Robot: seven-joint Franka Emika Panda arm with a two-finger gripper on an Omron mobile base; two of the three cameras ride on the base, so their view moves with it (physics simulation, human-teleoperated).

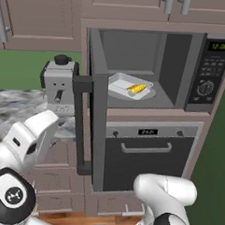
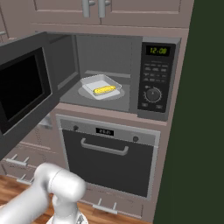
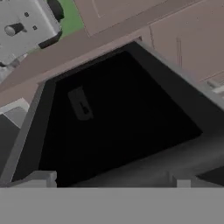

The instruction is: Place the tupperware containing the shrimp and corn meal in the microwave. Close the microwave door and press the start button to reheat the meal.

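Note:
The microwave [image 1: 182, 66] [image 2: 135, 57] stands open. Inside it, the white tupperware [image 1: 121, 82] [image 2: 94, 83] lies on the floor of the cavity with the yellow corn [image 1: 137, 88] [image 2: 105, 90] in it. I cannot tell the shrimp apart from the corn. The microwave door [image 1: 98, 132] [image 2: 22, 87] is swung out to the left, its black bar handle [image 1: 80, 126] facing away from the cavity. In the hand view my gripper [image 3: 113, 181] is open, fingertips [image 3: 43, 178] wide apart, close to the door's dark glass [image 3: 118, 122], with nothing between them.
The button panel [image 1: 210, 68] [image 2: 154, 76] with green display and dial is on the microwave's right. An oven [image 1: 149, 153] [image 2: 109, 157] with a bar handle sits below. A coffee machine [image 1: 60, 83] [image 3: 22, 26] stands on the marble counter [image 1: 11, 109] to the left.

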